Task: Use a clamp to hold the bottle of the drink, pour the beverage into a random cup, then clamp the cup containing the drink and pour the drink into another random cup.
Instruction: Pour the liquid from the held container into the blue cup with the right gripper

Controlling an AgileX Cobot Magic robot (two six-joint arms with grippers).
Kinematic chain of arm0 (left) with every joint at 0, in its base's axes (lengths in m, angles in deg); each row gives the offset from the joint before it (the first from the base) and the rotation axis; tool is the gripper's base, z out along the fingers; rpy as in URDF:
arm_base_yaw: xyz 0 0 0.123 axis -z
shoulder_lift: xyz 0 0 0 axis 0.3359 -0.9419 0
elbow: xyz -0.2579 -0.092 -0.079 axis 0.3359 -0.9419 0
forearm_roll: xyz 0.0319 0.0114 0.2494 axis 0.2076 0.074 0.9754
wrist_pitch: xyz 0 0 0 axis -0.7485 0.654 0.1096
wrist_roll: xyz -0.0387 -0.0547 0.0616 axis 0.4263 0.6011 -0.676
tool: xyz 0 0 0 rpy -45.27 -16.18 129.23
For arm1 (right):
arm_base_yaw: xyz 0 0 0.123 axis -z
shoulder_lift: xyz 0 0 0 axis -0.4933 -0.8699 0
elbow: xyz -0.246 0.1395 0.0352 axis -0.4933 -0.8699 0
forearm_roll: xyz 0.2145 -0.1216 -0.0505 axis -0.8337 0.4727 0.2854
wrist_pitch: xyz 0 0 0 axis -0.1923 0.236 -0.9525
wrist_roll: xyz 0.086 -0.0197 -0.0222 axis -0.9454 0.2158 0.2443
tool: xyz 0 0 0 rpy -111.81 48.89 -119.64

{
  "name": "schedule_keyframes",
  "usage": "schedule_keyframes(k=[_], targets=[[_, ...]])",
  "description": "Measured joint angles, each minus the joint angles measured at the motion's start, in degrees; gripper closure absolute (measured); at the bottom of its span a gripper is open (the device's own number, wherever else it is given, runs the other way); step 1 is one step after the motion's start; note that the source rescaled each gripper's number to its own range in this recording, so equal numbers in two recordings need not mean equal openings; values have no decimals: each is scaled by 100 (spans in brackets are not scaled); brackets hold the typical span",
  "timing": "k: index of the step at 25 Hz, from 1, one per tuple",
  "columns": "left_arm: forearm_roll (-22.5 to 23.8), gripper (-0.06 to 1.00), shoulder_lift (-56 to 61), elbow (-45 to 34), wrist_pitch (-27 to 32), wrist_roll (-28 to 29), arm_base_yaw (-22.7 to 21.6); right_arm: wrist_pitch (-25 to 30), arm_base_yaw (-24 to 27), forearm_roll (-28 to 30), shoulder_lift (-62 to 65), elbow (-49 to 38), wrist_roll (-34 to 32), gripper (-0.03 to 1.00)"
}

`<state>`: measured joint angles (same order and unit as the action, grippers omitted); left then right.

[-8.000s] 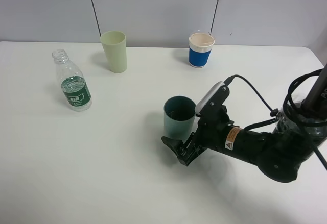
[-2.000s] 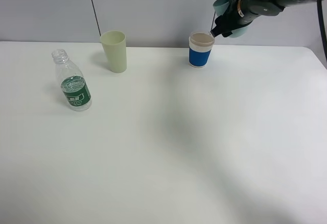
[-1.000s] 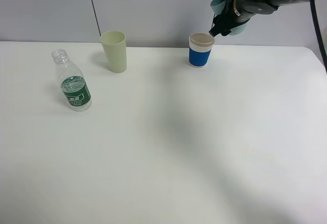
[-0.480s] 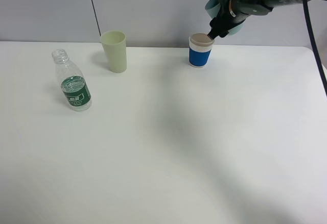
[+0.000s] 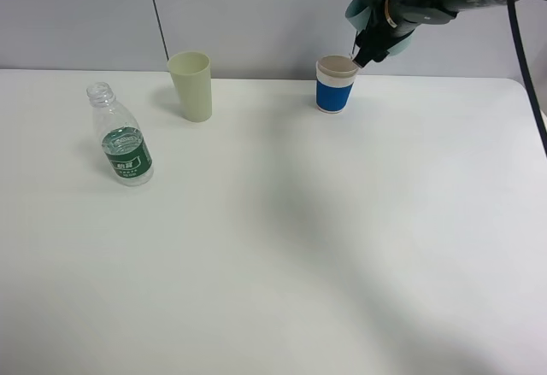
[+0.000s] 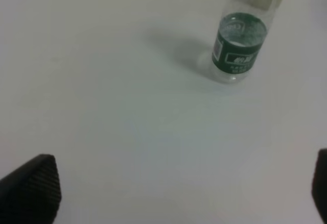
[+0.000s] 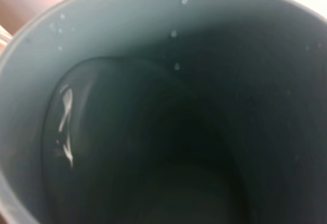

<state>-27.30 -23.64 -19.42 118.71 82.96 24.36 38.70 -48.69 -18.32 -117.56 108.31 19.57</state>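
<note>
The right gripper (image 5: pixel 379 26) is clamped on a teal plastic cup (image 5: pixel 353 9), holding it tilted in the air just above the rim of a blue-sleeved white paper cup (image 5: pixel 334 93) at the far side of the white tabletop (image 5: pixel 299 247); droplets cling to the teal cup's inner wall. The left gripper (image 6: pixel 173 196) hangs with its fingers spread wide over the tabletop near a clear plastic bottle with a green label (image 5: pixel 122 140). The bottle stands upright and uncapped, with a pale green plastic cup (image 5: pixel 191 84) upright behind it.

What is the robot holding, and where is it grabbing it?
The right hand holds the teal cup by its side, tilted above the blue paper cup. The left hand holds nothing.
</note>
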Motion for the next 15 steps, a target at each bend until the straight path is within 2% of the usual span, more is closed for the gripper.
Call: schedule_keyframes(k=[15], targets=[[0,-5,0,0,0,0,0,457,0,27,0,0,263,97]])
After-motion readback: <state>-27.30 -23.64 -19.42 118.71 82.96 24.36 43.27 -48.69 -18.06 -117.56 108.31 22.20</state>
